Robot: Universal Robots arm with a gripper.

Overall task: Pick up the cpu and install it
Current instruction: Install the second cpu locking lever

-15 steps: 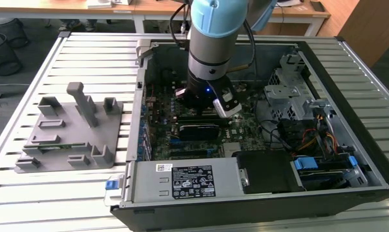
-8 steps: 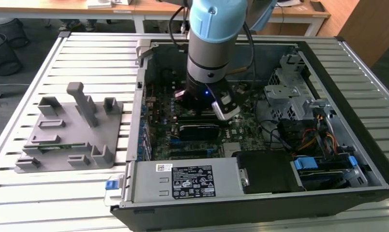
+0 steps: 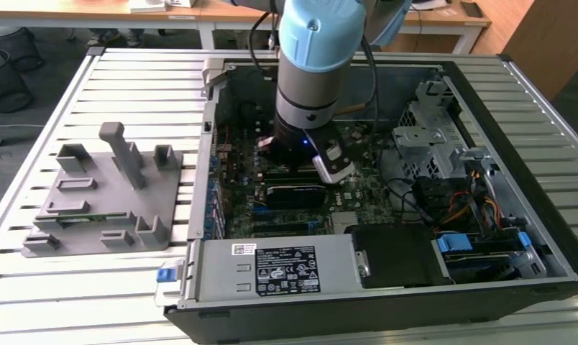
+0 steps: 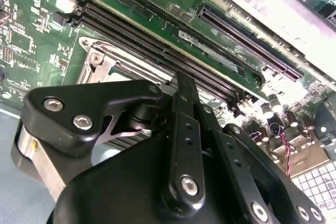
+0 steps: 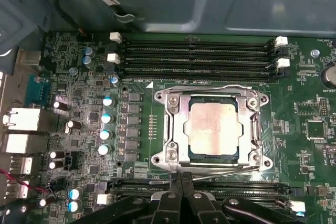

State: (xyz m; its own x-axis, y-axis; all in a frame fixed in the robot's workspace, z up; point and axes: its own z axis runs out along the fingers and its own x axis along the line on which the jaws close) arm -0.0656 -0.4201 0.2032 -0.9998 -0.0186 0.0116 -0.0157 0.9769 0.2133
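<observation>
Cpu point(image 5: 212, 129) lies flat in its square seat on the green board point(image 5: 315, 114), shiny side up. It is just past the tips of the gripper point(image 5: 181, 179) in the first wrist view. The two black fingers point(image 5: 177, 192) look pressed together with nothing between them, and they hang close above the board at the edge of the seat.

I think the chip is already set down, so this looks like the end of the putting-in step. Any move now needs care, because the tips are so near the chip and the small parts beside it.

A silver metal frame point(image 5: 173, 129) goes around the chip. Long black slots point(image 5: 199, 56) run beside it.

In the exterior view, the blue and grey arm point(image 3: 318, 57) reaches down into an open computer box point(image 3: 366, 309). The box lies on a table of metal slats point(image 3: 136, 79). A grey block stand point(image 3: 97, 187) sits on the table toward the exterior view's left. Wooden desks and black bins point(image 3: 6, 65) stand behind.
</observation>
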